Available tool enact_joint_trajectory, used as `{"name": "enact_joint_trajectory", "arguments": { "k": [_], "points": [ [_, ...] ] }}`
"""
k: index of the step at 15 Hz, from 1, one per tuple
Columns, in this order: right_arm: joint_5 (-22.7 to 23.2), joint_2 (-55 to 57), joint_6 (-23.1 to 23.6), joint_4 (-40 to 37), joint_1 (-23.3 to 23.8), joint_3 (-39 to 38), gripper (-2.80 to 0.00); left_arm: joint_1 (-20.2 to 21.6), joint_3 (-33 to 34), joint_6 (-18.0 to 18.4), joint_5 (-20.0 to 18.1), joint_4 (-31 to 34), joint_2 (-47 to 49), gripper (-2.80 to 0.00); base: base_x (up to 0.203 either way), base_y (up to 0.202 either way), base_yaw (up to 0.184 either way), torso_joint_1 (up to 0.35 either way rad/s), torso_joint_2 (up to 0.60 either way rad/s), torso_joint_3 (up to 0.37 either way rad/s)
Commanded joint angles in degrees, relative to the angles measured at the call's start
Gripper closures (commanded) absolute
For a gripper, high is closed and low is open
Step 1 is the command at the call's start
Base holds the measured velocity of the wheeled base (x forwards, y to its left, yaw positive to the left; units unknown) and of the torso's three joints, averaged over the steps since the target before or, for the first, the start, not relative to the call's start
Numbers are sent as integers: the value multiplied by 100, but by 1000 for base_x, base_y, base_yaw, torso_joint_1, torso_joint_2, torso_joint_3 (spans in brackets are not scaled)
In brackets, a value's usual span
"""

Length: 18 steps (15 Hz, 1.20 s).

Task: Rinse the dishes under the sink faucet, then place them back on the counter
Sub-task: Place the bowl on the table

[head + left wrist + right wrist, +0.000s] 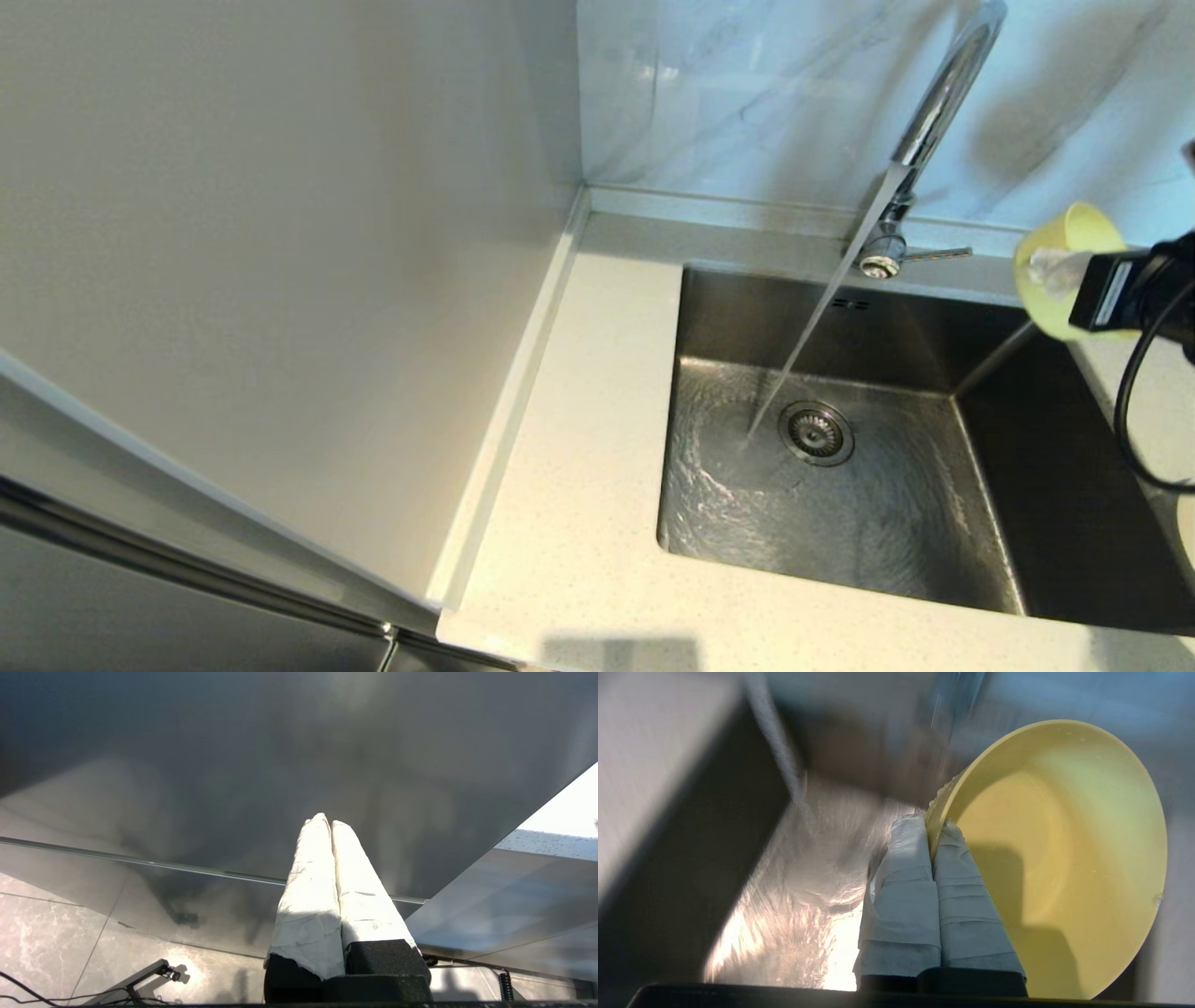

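**Yellow bowl held at the sink's right edge, water running**

The pale yellow bowl [1064,271] is seen at the far right of the head view, tipped on its side above the right rear corner of the sink [1027,523]. Its rim is pinched by the right gripper [932,833], whose white-wrapped fingers [901,896] are clamped on the bowl's wall, one inside and one outside. Much of the bowl is hidden in the head view behind the black wrist block and its looping cable [1134,411]; only in the right wrist view is the bowl's inside laid open, and nothing but a few water drops can be made out in it.

A stream of water [812,327] is seen falling from the faucet [934,112], whose spout top is cut off by the frame. The stream lands just beside the drain strainer [816,432], and a thin swirling sheet of water is spread over the basin floor. The bowl is held well apart from the stream.

The speckled counter [588,448] is seen around the basin.

The left gripper [329,823] is shown only in its own wrist view, its wrapped fingers pressed together on nothing, in front of a grey cabinet panel [280,765] above a tiled floor [56,933].
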State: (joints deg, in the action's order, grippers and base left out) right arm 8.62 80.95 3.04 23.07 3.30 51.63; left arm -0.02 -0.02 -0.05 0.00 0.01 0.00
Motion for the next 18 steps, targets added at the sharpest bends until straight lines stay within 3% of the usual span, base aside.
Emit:
{"name": "enact_joint_trajectory", "arguments": {
  "k": [1,4,6,8,10,12,14,15,18],
  "points": [
    [34,-91,142,-2,-33,-1109,0,2,2,-4,0,-1,0,0,0,0,0,0,0,0],
    [208,-317,188,218,-65,-2681,0,2,2,-4,0,-1,0,0,0,0,0,0,0,0],
    [220,-521,-69,985,-74,-2569,0,2,2,-4,0,-1,0,0,0,0,0,0,0,0],
    [63,-693,-275,1739,-75,-1830,0,2,2,-4,0,-1,0,0,0,0,0,0,0,0],
    [57,-759,-350,1786,-87,-1870,0,2,-1,-4,0,-1,0,0,0,0,0,0,0,0],
    [352,-801,-294,1009,-99,-2696,0,2,2,-4,0,-1,0,0,0,0,0,0,0,0],
    [726,-843,-26,-886,-98,-2982,0,2,2,-4,0,-1,0,0,0,0,0,0,0,0],
    [928,-945,55,-1288,-96,-2935,0,2,2,-4,0,-1,0,0,0,0,0,0,0,0],
    [1257,-1680,-50,-500,-93,-2159,0,2,2,-4,0,-1,9,0,0,0,0,0,0,0]
  ]
}}
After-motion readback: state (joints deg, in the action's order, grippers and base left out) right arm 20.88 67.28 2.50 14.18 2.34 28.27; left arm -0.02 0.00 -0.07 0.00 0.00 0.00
